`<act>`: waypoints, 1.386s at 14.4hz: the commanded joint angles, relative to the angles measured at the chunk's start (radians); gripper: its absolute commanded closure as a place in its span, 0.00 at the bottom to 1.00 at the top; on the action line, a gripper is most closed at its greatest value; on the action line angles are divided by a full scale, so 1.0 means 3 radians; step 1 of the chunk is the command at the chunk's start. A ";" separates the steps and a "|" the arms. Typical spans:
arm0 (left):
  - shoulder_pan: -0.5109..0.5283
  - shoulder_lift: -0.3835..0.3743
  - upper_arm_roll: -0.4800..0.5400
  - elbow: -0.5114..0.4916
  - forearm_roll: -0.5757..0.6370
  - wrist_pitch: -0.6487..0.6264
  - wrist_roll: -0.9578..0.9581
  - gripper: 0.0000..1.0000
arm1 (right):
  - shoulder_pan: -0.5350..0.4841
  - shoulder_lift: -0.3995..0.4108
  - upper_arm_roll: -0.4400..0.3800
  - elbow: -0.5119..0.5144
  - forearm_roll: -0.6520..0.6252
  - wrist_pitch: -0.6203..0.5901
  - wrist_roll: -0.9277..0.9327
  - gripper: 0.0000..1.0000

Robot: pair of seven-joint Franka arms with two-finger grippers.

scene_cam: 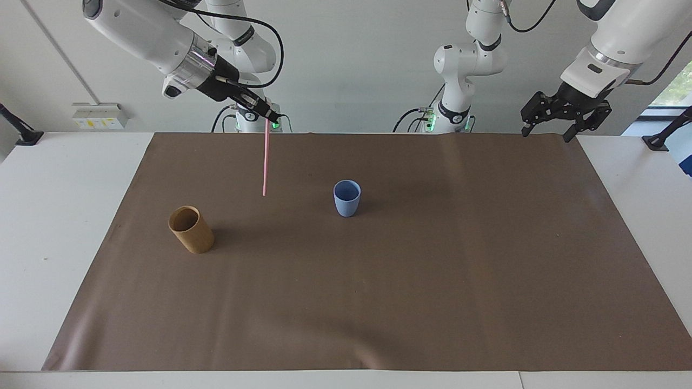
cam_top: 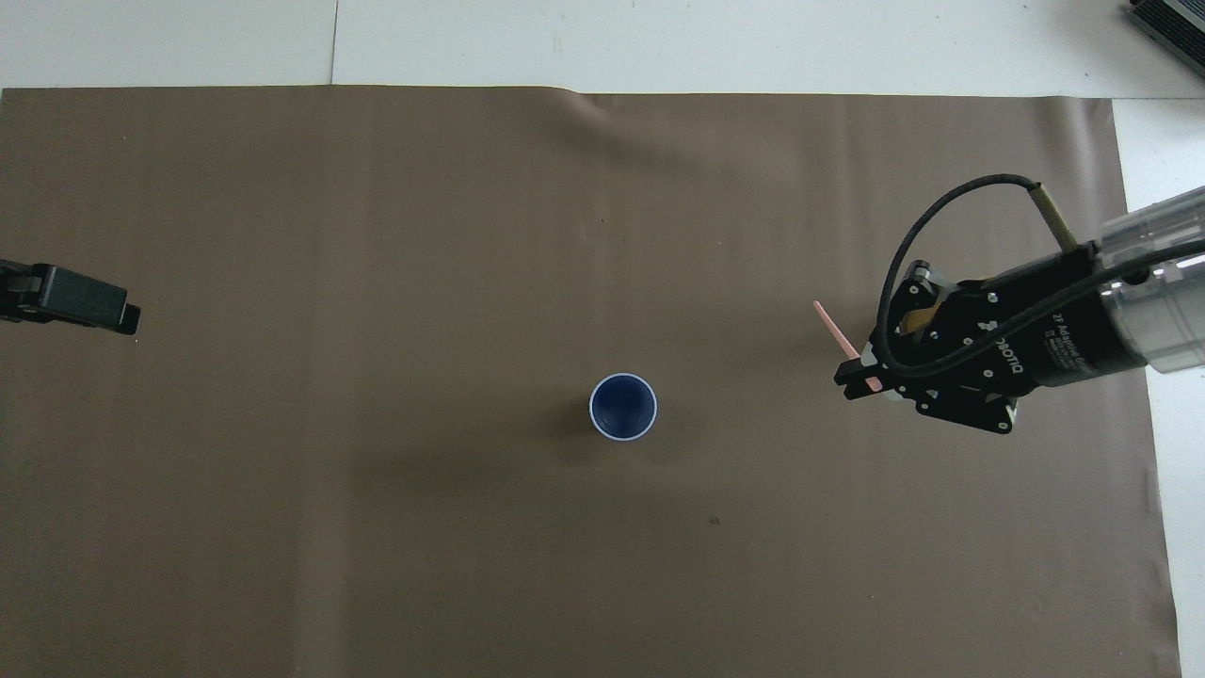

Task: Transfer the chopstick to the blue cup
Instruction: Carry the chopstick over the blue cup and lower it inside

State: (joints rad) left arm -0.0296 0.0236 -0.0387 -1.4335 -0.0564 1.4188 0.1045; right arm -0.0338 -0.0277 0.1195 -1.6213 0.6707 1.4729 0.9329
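Brown matting covers the desk, where the right gripper, fingers pinched shut on the chopstick hanging short of the blue cup, risks it swinging and striking the narrow rim; the left gripper waits open.

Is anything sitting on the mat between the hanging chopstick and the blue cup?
No. In the facing view only bare brown mat lies between the chopstick, held by the right gripper, and the blue cup. The overhead view agrees.
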 commanded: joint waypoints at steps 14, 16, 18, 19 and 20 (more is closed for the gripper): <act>0.0063 -0.0063 -0.0045 -0.0049 0.0040 -0.0030 0.0025 0.00 | 0.0828 -0.0051 -0.0010 -0.1002 0.1087 0.1077 0.0577 1.00; 0.0063 -0.0063 -0.0040 -0.0049 0.0040 -0.0030 0.0025 0.00 | 0.0864 -0.0010 -0.0015 -0.1049 0.1088 0.1134 0.0557 1.00; 0.0063 -0.0063 -0.0040 -0.0049 0.0040 -0.0030 0.0025 0.00 | 0.0864 0.0005 -0.0015 -0.1059 0.1078 0.1144 0.0546 1.00; 0.0063 -0.0063 -0.0040 -0.0049 0.0040 -0.0030 0.0025 0.00 | 0.0864 0.0046 -0.0010 -0.1084 0.1073 0.1154 0.0536 1.00; 0.0063 -0.0063 -0.0045 -0.0049 0.0040 -0.0030 0.0025 0.00 | 0.0869 0.0051 -0.0015 -0.1090 0.1052 0.1200 0.0541 1.00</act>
State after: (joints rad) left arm -0.0296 0.0236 -0.0387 -1.4335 -0.0564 1.4188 0.1045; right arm 0.2211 -0.0127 0.1201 -1.9267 0.9646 1.7999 1.0998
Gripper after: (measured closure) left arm 0.000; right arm 0.907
